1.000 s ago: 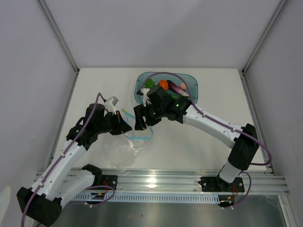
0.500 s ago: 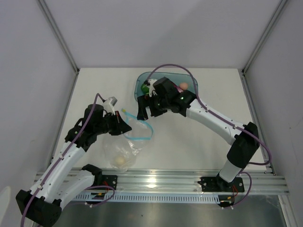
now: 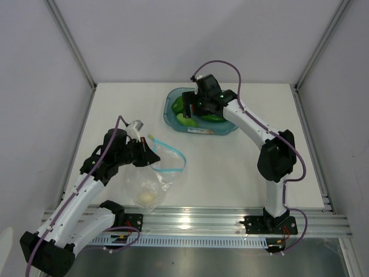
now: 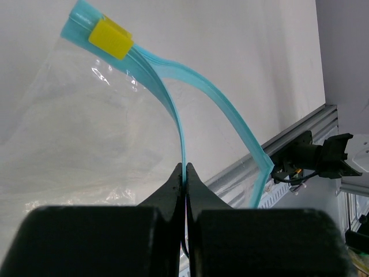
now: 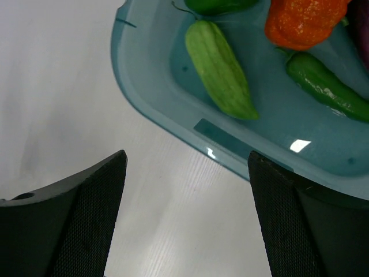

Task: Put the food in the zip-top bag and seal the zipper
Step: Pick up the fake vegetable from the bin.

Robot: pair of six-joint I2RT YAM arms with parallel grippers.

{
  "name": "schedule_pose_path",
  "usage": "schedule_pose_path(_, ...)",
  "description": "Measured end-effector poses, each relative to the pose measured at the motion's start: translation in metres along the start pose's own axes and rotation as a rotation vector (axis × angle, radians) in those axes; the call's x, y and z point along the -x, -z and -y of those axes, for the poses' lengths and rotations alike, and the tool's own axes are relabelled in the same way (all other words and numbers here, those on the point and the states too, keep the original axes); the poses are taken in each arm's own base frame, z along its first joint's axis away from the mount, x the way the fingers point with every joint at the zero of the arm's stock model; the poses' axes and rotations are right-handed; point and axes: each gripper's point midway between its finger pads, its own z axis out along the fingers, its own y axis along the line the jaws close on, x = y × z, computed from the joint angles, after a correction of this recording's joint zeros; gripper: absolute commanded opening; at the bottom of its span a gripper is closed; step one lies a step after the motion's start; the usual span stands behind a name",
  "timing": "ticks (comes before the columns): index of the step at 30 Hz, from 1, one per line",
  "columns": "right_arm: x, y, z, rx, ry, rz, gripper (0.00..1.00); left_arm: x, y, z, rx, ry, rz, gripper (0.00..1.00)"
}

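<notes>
My left gripper [image 4: 185, 168] is shut on the teal zipper [image 4: 167, 98] and holds the mouth of the clear zip-top bag [image 3: 144, 183] open as a loop [image 3: 170, 161]. A yellow slider [image 4: 110, 38] sits at the strip's end. A beige egg [image 3: 149, 198] lies inside the bag. My right gripper [image 5: 185, 158] is open and empty, hovering at the near-left rim of the teal tub [image 5: 151, 99]. The tub holds a light green long vegetable [image 5: 222, 69], an orange one [image 5: 302, 22], a dark green long one [image 5: 326, 86], part of a green bell pepper [image 5: 219, 4] and the purple eggplant's edge [image 5: 363, 26].
The teal tub [image 3: 228, 130] stands at the back centre of the white table. An aluminium rail [image 3: 190, 222] runs along the near edge. Grey walls and frame posts close in the left, right and back sides.
The egg has appeared in the bag. My right gripper has moved from the bag's mouth back to the tub. My left gripper keeps its hold on the zipper.
</notes>
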Motion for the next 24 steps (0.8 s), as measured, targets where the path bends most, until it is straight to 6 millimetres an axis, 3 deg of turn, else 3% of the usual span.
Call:
schedule_pose_path(8,0.004,-0.068,0.032,-0.046,0.064,-0.067,0.79,-0.007,-0.005,-0.007,0.010,0.001,-0.017,0.01)
schedule_pose_path(12,0.005,-0.090,0.048,-0.048,0.068,-0.090,0.72,-0.008,-0.009,-0.009,0.011,0.002,-0.021,0.00)
schedule_pose_path(19,0.004,-0.110,0.067,-0.017,0.057,-0.114,0.65,-0.013,-0.016,-0.012,-0.002,0.007,-0.040,0.01)
schedule_pose_path(24,-0.003,-0.116,0.063,0.026,0.074,-0.137,0.63,-0.016,-0.020,-0.012,-0.015,0.008,-0.051,0.01)
